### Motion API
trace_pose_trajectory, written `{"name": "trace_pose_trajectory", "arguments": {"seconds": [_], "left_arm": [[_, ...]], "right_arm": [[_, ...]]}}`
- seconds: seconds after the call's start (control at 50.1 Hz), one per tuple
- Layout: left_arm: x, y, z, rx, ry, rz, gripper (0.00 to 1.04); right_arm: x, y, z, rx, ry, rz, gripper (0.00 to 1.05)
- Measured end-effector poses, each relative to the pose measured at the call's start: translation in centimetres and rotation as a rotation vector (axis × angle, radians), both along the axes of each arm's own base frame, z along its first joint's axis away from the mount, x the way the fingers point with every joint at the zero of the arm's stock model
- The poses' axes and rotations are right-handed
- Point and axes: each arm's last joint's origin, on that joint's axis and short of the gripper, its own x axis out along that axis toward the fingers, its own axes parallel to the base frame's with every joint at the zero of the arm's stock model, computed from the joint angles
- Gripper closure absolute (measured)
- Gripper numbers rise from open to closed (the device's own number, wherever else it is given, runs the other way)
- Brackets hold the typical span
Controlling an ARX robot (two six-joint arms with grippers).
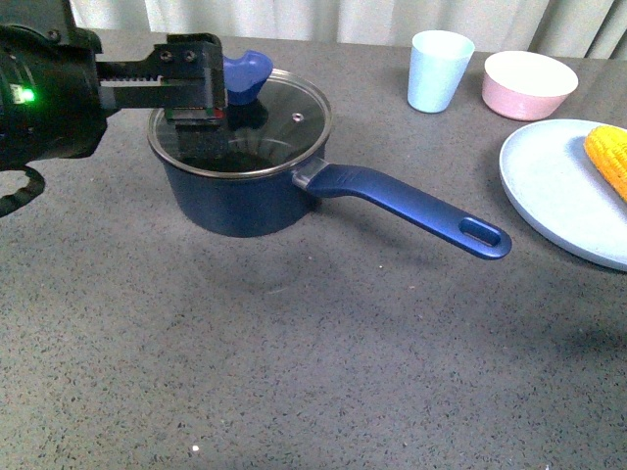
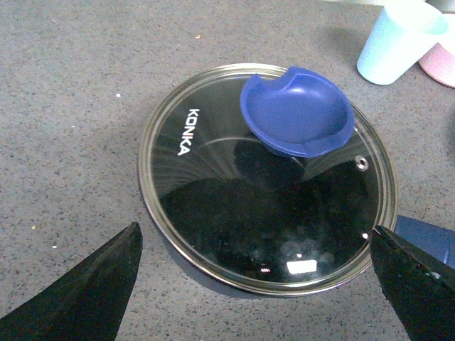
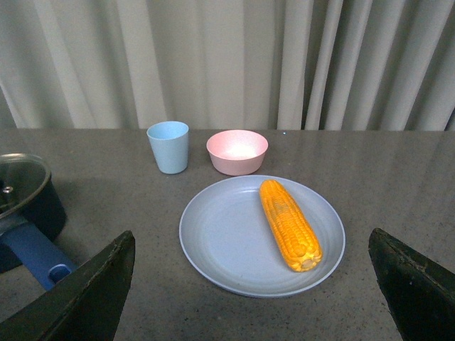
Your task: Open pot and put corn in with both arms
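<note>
The dark blue pot (image 1: 240,191) stands at the left of the grey table, its glass lid (image 1: 274,122) on and its long handle (image 1: 416,208) pointing right. My left gripper (image 1: 196,83) hovers open over the lid beside the blue knob (image 1: 247,75). In the left wrist view the lid (image 2: 234,234) and knob (image 2: 298,110) lie between the wide-apart fingers (image 2: 92,291). The yellow corn (image 1: 609,157) lies on a light blue plate (image 1: 558,191) at the right. In the right wrist view the corn (image 3: 288,222) lies on the plate (image 3: 220,241) ahead of my open right gripper (image 3: 252,295), which is out of the front view.
A light blue cup (image 1: 439,69) and a pink bowl (image 1: 529,83) stand at the back right, also in the right wrist view as cup (image 3: 169,145) and bowl (image 3: 237,150). Pale curtains hang behind the table.
</note>
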Motion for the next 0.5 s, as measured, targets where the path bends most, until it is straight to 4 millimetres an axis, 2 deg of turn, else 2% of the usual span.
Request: {"name": "trace_pose_trajectory", "arguments": {"seconds": [0.259, 0.499], "left_arm": [[1.7, -2.2, -0.2, 0.01, -0.015, -0.018, 0.09], [3.4, -3.3, 0.4, 0.015, -0.048, -0.017, 0.09]], "right_arm": [[0.0, 0.0, 0.0, 0.0, 0.0, 0.0, 0.09], [0.0, 0.0, 0.0, 0.0, 0.0, 0.0, 0.09]]}}
